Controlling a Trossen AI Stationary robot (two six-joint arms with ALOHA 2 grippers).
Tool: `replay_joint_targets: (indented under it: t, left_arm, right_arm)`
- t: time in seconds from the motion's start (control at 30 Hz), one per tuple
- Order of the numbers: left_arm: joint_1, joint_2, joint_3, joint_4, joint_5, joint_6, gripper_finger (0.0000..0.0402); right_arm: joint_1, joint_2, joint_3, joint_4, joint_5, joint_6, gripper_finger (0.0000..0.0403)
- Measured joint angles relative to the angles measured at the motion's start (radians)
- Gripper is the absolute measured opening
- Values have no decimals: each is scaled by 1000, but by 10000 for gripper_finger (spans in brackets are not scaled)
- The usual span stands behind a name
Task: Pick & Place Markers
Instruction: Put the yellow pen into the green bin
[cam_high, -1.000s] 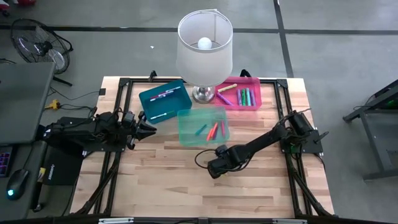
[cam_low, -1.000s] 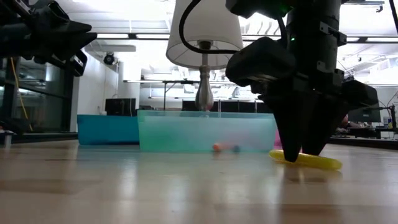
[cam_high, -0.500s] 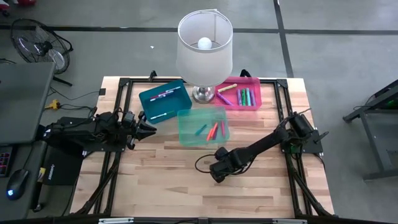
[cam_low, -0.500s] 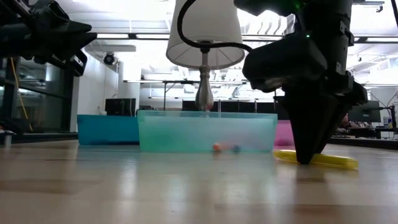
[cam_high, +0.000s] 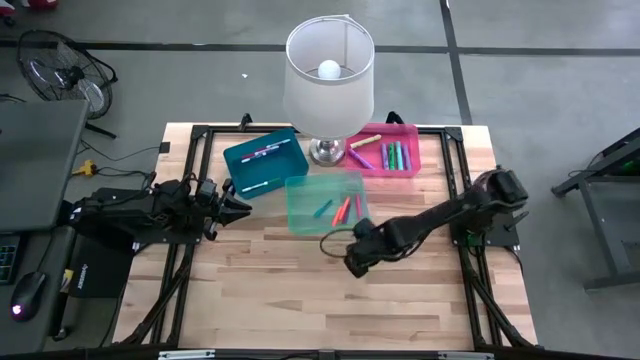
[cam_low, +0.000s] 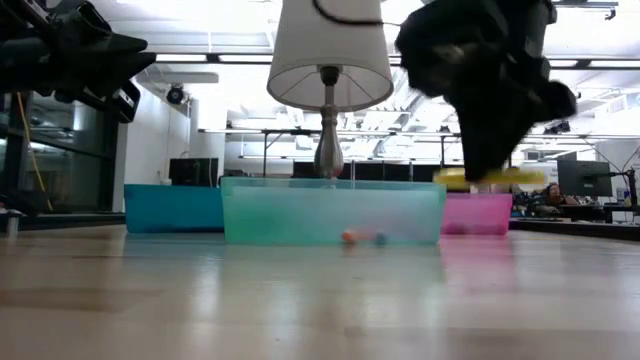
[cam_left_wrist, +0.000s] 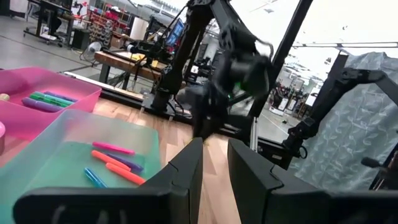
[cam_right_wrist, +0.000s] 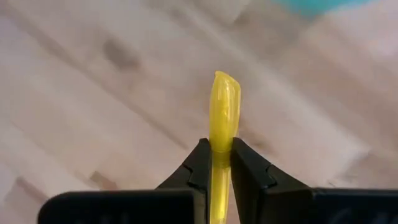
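One right end effector (cam_right_wrist: 215, 163) holds yellow marker (cam_right_wrist: 224, 106) above table (cam_high: 270, 290).

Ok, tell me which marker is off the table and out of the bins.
The yellow marker, clamped in the right gripper above the wood; the other markers lie in bins.

This is a robotics lab or workshop, not a home. The wooden surface (cam_high: 300, 290) stands on a bare grey concrete floor (cam_high: 560, 90) crossed by dark lines, with black metal framing bolted around its edges. To one side sit a laptop (cam_high: 35, 165), a computer mouse (cam_high: 28, 293) and a floor fan (cam_high: 62, 68) (its cable trailing toward the surface). Beyond the surface the low view shows a long open hall with rows of ceiling lights (cam_low: 230, 75), workbenches and monitors (cam_low: 585, 178). The left wrist view adds more benches (cam_left_wrist: 134, 62), shelving and black rig frames in the background.
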Motion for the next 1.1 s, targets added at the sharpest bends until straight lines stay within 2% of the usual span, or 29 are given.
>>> replay_joint_targets:
  t: [0.27,0.37,0.67,0.9,1.1]
  left_arm:
    - [0,0,0,-5,0,0,74]
    - [0,0,0,-19,0,0,74]
    - [0,0,0,-46,0,0,74]
    - [0,0,0,-45,0,0,74]
    - [0,0,0,-45,0,0,74]
  right_arm:
    - [-118,-186,3,1,187,-70,29]
    - [-183,-225,3,4,222,-107,29]
    - [-338,-236,3,208,205,-255,29]
    - [-375,-223,5,365,186,-290,29]
    - [-384,-115,5,514,136,-282,28]
